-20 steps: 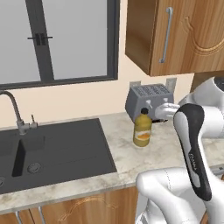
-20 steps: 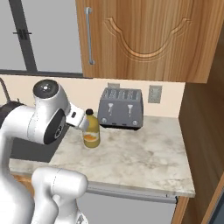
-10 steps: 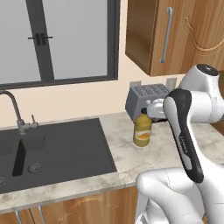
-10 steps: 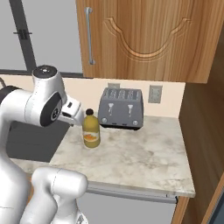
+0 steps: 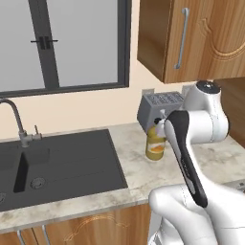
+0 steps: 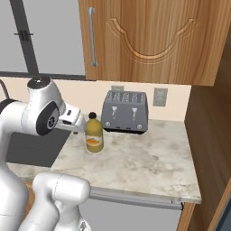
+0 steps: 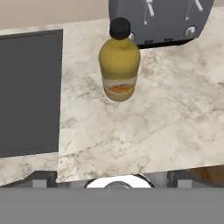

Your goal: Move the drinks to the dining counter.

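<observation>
Meanwhile, kitchen worktop (image 6: 135, 162): black sink (image 5: 57, 162) left, orange-juice bottle (image 6: 94, 133) upright mid-counter, just before grey toaster (image 6: 125, 112) at right. Gripper (image 6: 81, 127) close beside bottle's left, jaws spread wide, nothing held. Task barely begun; bottle unlifted.

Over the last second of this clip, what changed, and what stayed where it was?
The arm swung: in the left base view its upper joint moved toward the left, and the end effector now hangs open just left of the orange-juice bottle, nothing held. The bottle stands upright on the worktop in front of the toaster; both unmoved.
</observation>
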### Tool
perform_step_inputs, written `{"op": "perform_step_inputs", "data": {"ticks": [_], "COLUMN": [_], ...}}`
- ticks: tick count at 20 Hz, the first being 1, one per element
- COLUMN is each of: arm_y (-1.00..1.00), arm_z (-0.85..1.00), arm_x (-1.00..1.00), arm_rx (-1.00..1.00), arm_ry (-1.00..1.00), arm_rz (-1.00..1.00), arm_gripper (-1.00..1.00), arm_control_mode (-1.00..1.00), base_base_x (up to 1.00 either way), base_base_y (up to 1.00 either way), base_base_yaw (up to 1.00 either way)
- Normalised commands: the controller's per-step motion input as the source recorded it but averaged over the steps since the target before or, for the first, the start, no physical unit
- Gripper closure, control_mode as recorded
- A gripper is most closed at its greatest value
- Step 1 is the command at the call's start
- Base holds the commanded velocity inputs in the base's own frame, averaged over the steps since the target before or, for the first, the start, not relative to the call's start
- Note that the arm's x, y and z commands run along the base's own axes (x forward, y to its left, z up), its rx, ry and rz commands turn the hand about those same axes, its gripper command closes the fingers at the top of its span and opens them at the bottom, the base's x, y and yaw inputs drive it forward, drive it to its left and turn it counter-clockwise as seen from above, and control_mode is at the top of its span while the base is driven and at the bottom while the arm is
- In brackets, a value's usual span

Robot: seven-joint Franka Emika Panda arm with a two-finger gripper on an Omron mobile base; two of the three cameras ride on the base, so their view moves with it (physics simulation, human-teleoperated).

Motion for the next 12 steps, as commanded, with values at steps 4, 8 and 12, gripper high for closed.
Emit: {"op": "perform_step_inputs", "data": {"ticks": [4, 8, 12], "arm_y": [0.00, 0.00, -0.06], "arm_z": [-0.09, 0.00, 0.00], "arm_x": [0.32, 0.58, 0.60], "arm_rx": [-0.01, 0.00, 0.00], "arm_ry": [-0.09, 0.00, 0.00], "arm_rz": [0.00, 0.00, 0.00], "arm_gripper": [-1.00, -1.00, -1.00], "arm_control_mode": [-1.00, -1.00, -1.00], "base_base_x": [0.00, 0.00, 0.00], "base_base_y": [0.00, 0.00, 0.00], "base_base_yaw": [0.00, 0.00, 0.00]}}
